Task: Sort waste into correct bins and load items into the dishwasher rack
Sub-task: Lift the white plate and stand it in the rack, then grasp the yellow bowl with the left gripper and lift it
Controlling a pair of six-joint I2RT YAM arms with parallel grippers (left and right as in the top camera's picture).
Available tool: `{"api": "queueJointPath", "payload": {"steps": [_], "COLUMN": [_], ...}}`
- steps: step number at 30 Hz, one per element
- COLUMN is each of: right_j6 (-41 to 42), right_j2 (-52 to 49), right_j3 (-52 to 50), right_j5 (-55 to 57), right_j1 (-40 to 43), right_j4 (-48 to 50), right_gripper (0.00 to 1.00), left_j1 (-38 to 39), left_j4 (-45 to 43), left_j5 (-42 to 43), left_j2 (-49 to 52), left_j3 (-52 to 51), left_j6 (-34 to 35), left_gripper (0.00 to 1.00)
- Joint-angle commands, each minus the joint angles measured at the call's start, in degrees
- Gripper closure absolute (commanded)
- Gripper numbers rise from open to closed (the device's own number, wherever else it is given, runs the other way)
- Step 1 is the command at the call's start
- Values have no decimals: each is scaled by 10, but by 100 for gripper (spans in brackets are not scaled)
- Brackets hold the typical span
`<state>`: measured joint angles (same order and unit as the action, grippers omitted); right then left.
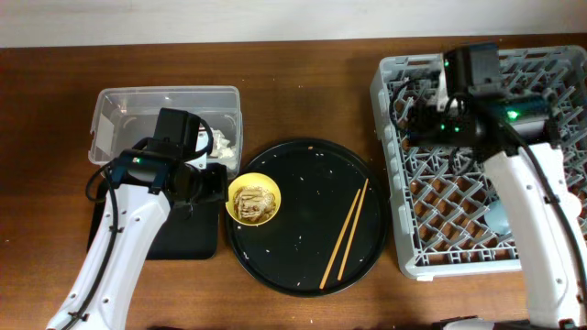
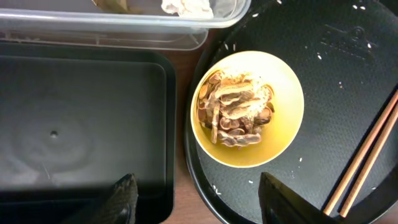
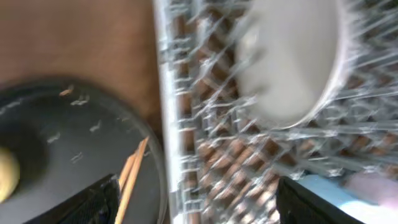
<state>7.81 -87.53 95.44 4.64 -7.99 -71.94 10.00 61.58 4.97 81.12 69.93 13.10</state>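
We see the left gripper (image 2: 202, 202) released, jaws wide w/ nothing between. It hangs just beside the small yellow bowl (image 2: 287, 106), above where the shallow black tray (image 2: 81, 124) meets the round black tray (image 2: 348, 68); one finger (image 2: 121, 199) is over the shallow tray, the other over the round one. The bowl stands at the round tray's left edge, filled w/ brownish food scraps (image 2: 236, 112); the shallow tray lies just beside it, not touching. The clear box (image 1: 138, 101) sits behind both, w/ a crumpled white tissue (image 2: 186, 7) at its right end. The chopsticks (image 1: 347, 234) lie side by side on the round tray's right half, approx. parallel, well apart from the bowl.

The right gripper (image 3: 199, 202) is likewise spread open & empty; its wrist view is blurred. It hovers over the left part of the dishwasher rack (image 1: 404, 229), near the rack's wall. We make out the pale plate (image 3: 292, 62) in the rack among the pegs; can't tell whether it's upright or tilted. A light blue cup (image 1: 500, 217) sits in the rack too, partly hidden by the right arm.
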Motion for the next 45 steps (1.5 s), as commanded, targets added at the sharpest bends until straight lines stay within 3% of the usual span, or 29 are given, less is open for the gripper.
{"api": "queueJointPath", "payload": {"steps": [1,7,15,19,25,34,40,42,44,45], "right_j6": [6,6,0,0,-1,0,0,0,0,0], "right_j2": [-17,-19,-19,-19,-19,-19,-19,-19,-19,-19], "right_j3": [-12,-61,-67,-67,-67,-67,-67,-67,-67,-67], "right_j5": [-109,-116,-115,-115,-115,-115,-116,-116,-115,-116], "right_j1": [-3,-3,-3,-3,-3,-3,-3,-3,-3,-3], "right_j4": [-61,-82,-83,-83,-84,-84,-85,-85,-87,-87], "right_gripper": [14,10,9,9,9,8,8,8,8,8], "left_j1": [25,132,262,268,267,266,268,268,268,268], "left_j4": [-21,-76,-173,-174,-149,-134,-152,-155,-155,-155], "left_j5": [4,3,2,2,1,-132,-117,-104,-104,-104], "left_j2": [-1,33,210,248,229,196,256,272,272,272], "left_j3": [-3,-5,-5,-5,16,11,2,2,2,2], "left_j6": [2,28,43,46,47,71,71,70,70,70], "left_gripper": [38,38,39,43,43,42,43,57,64,83]}}
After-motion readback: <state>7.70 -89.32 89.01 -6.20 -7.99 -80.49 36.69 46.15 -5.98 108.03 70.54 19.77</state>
